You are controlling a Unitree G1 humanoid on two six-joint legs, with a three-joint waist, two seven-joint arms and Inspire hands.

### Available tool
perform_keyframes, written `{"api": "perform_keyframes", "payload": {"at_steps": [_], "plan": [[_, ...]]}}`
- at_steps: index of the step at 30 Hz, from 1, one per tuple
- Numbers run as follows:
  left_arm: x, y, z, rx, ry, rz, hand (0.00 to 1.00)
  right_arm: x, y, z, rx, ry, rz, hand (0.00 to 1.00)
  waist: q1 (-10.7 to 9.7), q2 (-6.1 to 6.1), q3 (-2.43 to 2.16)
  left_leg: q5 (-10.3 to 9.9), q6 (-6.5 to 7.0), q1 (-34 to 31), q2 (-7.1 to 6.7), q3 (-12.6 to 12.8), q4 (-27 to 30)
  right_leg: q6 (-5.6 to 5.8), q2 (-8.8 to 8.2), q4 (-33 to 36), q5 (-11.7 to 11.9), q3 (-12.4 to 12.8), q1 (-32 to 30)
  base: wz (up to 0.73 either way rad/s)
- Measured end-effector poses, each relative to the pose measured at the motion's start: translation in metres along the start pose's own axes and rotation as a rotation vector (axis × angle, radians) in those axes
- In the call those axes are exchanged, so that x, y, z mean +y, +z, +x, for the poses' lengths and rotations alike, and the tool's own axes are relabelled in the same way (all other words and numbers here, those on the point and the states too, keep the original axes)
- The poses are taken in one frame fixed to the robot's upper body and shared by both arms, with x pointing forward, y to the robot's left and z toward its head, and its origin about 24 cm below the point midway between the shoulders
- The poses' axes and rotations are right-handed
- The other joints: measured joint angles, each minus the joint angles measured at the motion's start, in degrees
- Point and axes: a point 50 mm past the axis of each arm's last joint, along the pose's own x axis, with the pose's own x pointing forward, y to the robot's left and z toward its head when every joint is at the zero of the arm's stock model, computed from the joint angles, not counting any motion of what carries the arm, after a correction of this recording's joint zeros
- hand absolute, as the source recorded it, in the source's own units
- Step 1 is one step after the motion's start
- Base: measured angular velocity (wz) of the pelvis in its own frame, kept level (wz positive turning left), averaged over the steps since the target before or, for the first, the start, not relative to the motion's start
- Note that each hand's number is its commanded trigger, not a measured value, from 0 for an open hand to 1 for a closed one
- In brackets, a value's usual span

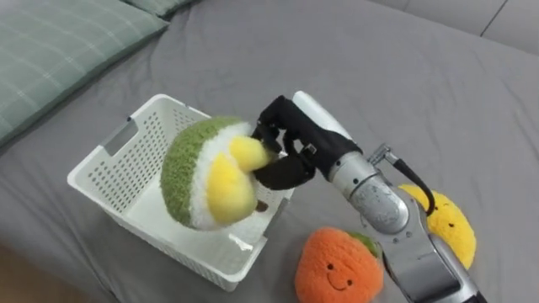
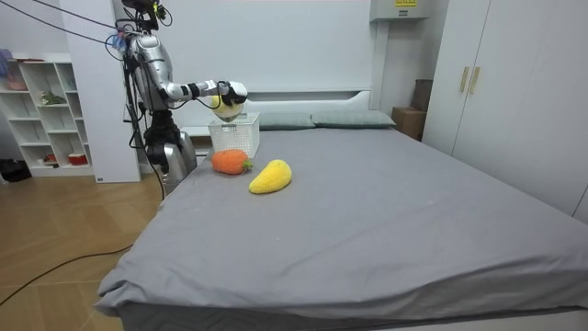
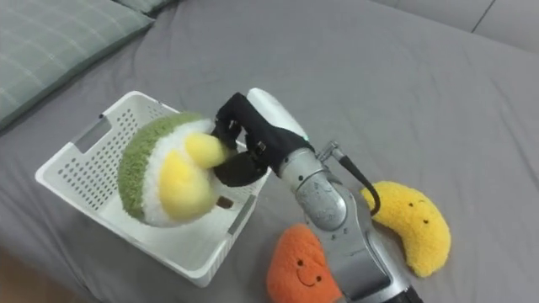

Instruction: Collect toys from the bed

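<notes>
Gripping fuzzy green-and-yellow round plush point(image 1: 202, 177) | right hand point(image 1: 290, 141) curled round it | over perforated white plastic basket point(image 1: 103, 172)

Bright, even room light throws only soft, faint shadows.

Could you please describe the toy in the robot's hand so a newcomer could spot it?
On the grey bed, find the white basket. Held above it in the right hand is a round plush, green outside, yellow and white inside; the orange plush and yellow plush lie on the bed.
</notes>
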Motion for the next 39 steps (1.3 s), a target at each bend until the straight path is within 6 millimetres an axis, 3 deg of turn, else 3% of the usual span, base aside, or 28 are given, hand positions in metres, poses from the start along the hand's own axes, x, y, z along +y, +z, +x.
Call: {"api": "perform_keyframes", "payload": {"at_steps": [1, 2, 7, 12, 22, 39], "plan": [[0.0, 0.001, 0.0, -0.003, 0.0, 0.001, 0.0, 0.003, 0.003, 0.001, -0.01, 0.021, 0.001, 0.04, 0.12, -0.1, 0.1, 0.03, 0.05, -0.09, -0.03, 0.0, 0.0, 0.06, 0.03, -0.03, 0.04, -0.04, 0.0, 0.0], [0.0, 0.001, 0.0, -0.003, 0.0, 0.003, 0.0, 0.005, 0.004, 0.002, -0.014, 0.032, 0.001, 0.0, 0.14, -0.08, 0.12, 0.04, 0.07, -0.08, -0.05, 0.0, -0.01, 0.1, 0.06, -0.05, 0.06, -0.03, -0.01, 0.0], [0.001, 0.004, 0.001, -0.009, -0.002, -0.002, 0.0, 0.014, 0.007, 0.003, -0.034, 0.105, 0.047, 0.0, 0.34, -0.12, 0.13, 0.15, 0.27, 0.04, -0.21, 0.08, -0.14, 0.34, 0.07, -0.03, 0.23, 0.11, 0.01, 0.0], [0.0, 0.007, 0.001, -0.019, -0.001, -0.002, 0.0, 0.023, -0.002, 0.005, 0.006, 0.149, 0.058, 0.0, 0.17, -0.11, 0.14, 0.16, 0.28, 0.08, -0.21, 0.09, -0.18, 0.34, 0.07, -0.04, 0.23, 0.1, 0.09, 0.0], [-0.001, 0.013, 0.002, -0.029, -0.003, -0.001, 0.0, 0.022, -0.009, 0.004, 0.038, 0.137, 0.06, 0.0, -1.0, -0.07, 0.15, 0.15, 0.29, -0.35, -0.21, 0.02, 0.15, 0.35, -0.09, -0.07, 0.25, 0.05, -0.16, 0.0], [-0.001, 0.013, 0.002, -0.027, -0.003, -0.003, 0.0, 0.02, -0.01, 0.004, 0.041, 0.122, 0.062, 0.0, -0.98, 0.57, -0.11, 0.18, 0.31, -0.2, -0.24, 0.03, 0.12, 0.35, 0.06, -0.02, 0.25, 0.07, -0.04, 0.0]]}}
